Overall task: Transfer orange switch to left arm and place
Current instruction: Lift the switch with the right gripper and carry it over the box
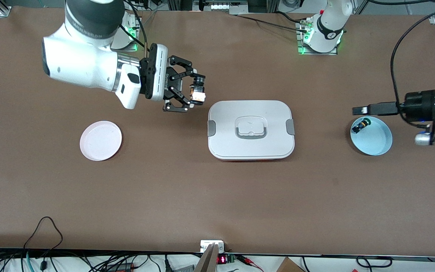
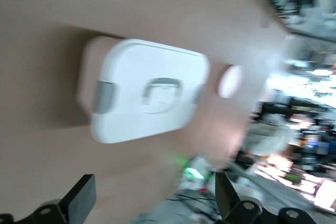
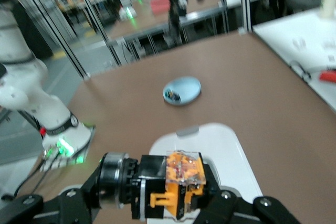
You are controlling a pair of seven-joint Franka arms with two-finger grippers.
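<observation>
**Orange switch held beside the box**

My right gripper [image 1: 195, 91] pinches the orange switch [image 1: 198, 93] above the table, just beside the white box [image 1: 251, 129] toward the right arm's end. My left gripper [image 1: 360, 110] hovers over the blue plate [image 1: 376, 141], fingers seemingly parted in the blurred wrist view. A pink plate [image 1: 101, 140] sits well apart.

The orange switch [image 1: 198, 91] sits clamped in the right gripper [image 1: 195, 90], up over bare table just beside the closed white box [image 1: 250, 129].
</observation>
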